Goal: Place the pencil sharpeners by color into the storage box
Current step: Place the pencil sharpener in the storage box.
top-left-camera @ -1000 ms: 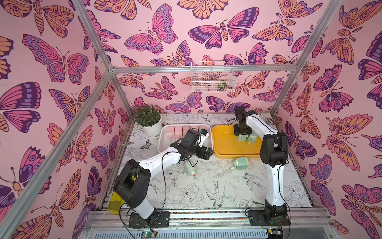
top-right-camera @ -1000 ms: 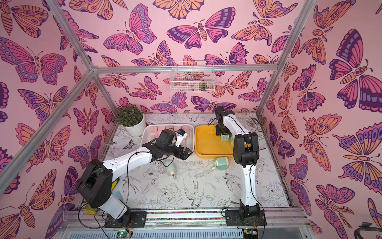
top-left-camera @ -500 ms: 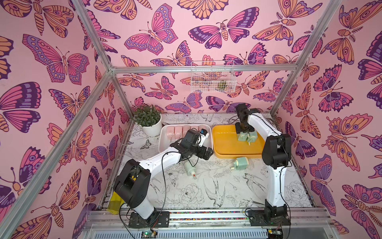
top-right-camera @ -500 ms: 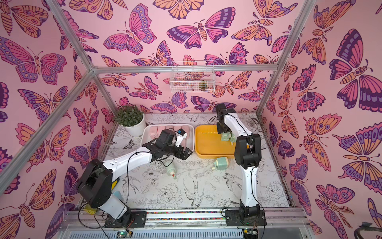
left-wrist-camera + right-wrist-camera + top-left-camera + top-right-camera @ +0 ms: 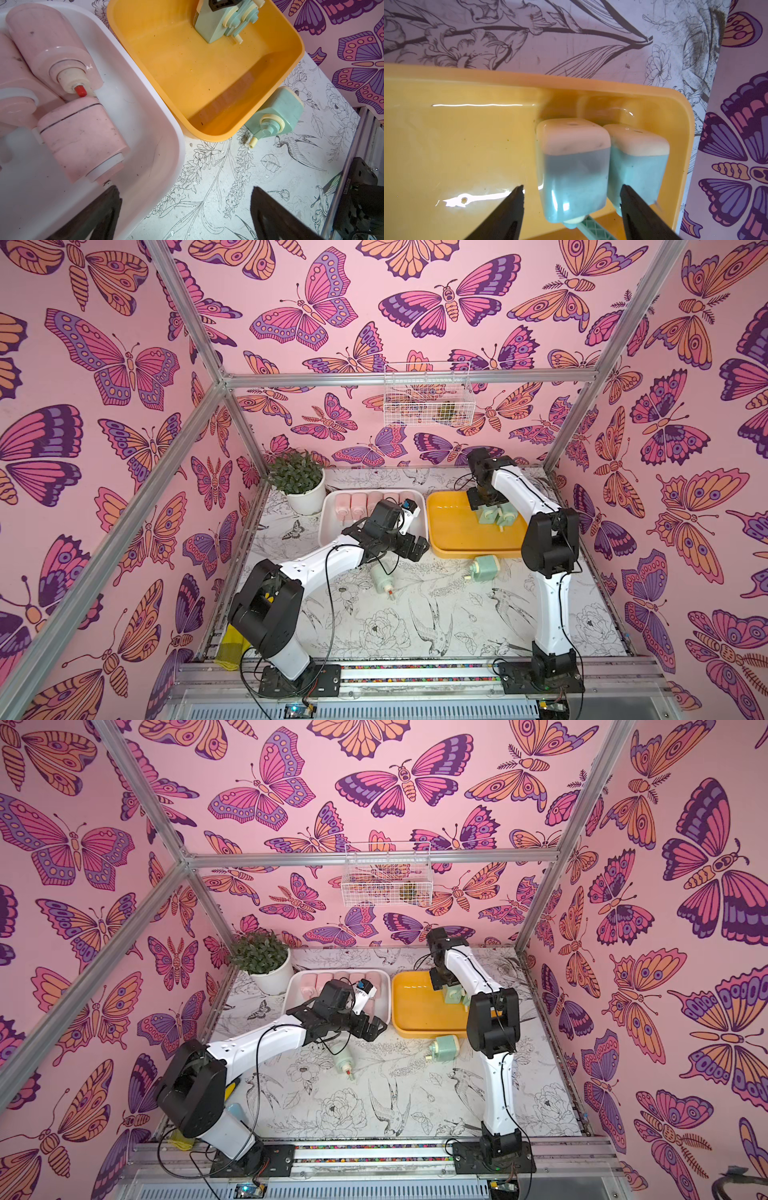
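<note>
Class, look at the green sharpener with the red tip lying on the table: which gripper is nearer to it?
Left. The left gripper is open just beyond the red-tipped sharpener; the right gripper is farther, over the yellow tray.

Trays: left tray [image 5: 328, 531] is set beside right tray [image 5: 457, 549], at the back of the table [image 5: 436, 614].
Plant [image 5: 297, 479]: placed left of the left tray.
Left tray: sharpener row [image 5: 358, 502] is held along its back.
Right tray: sharpener pair [image 5: 490, 517] is kept side by side, back right.
Table: near sharpener [image 5: 486, 568] is laid just before the right tray; far sharpener [image 5: 381, 577] before the left tray, apart.
Basket [image 5: 426, 393]: hung on the back wall.
</note>
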Controlling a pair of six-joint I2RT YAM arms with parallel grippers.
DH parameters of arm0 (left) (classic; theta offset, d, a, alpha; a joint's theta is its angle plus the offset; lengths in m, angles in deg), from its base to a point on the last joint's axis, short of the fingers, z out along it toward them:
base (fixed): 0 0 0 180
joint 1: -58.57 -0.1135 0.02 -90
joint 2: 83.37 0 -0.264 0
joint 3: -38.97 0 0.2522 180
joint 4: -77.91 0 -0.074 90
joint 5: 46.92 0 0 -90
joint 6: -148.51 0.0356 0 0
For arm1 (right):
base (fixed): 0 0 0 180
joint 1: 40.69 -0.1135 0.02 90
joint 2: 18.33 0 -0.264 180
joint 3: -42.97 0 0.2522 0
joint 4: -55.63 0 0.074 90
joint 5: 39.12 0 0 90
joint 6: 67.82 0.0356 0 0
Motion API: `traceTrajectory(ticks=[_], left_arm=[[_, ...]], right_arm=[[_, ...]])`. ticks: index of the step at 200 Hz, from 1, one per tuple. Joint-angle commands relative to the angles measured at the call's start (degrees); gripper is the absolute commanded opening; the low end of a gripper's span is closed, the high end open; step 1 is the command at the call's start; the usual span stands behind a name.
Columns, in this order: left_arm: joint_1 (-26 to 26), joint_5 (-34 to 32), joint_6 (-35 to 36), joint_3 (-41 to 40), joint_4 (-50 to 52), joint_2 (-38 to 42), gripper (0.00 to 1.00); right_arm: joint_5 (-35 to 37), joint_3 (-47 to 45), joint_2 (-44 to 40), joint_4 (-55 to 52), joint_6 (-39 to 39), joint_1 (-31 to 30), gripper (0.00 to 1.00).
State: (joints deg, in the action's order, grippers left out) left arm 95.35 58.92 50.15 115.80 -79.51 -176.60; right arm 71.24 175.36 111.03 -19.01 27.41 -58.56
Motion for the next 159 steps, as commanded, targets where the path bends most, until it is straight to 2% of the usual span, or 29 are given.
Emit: traceTrajectory(ticks=[1, 17, 28, 30, 33, 35, 102, 159], left_arm=[[0.21, 0.81, 0.26, 0.16, 0.19, -0.60, 1.00], [0.18, 0.65, 0.48, 0.00, 0.20, -0.55, 1.00], [0.20, 0.60, 0.58, 0.04, 0.21, -0.46, 1.00], [0.22, 0.67, 0.57, 0.04, 0.18, -0.53, 1.00], [0.16, 0.69, 0.58, 0.04, 0.21, -0.51, 1.00], [0.19, 0.64, 0.61, 0.04, 0.23, -0.58, 1.00], [0.16, 0.34, 0.90, -0.23, 0.20, -0.51, 1.00], [0.19, 0.51, 0.64, -0.42, -0.28, -1.13, 1.00]], right_arm=[[2.45, 2.46, 2.36, -2.04, -0.67, -0.75, 0.77], [4.99, 3.20, 3.28, -2.56, -1.03, -1.50, 0.79], [6.78, 3.85, 3.93, -3.09, -1.67, -2.16, 0.84], [7.14, 3.95, 4.03, -3.16, -1.71, -2.21, 0.86], [7.78, 3.97, 4.13, -3.19, -1.84, -2.42, 0.97], [8.14, 4.04, 4.25, -3.19, -1.88, -2.50, 1.00], [15.89, 4.16, 4.70, -2.53, -4.31, -4.02, 0.99], [17.60, 4.35, 7.29, -1.82, -4.90, -5.29, 0.99]])
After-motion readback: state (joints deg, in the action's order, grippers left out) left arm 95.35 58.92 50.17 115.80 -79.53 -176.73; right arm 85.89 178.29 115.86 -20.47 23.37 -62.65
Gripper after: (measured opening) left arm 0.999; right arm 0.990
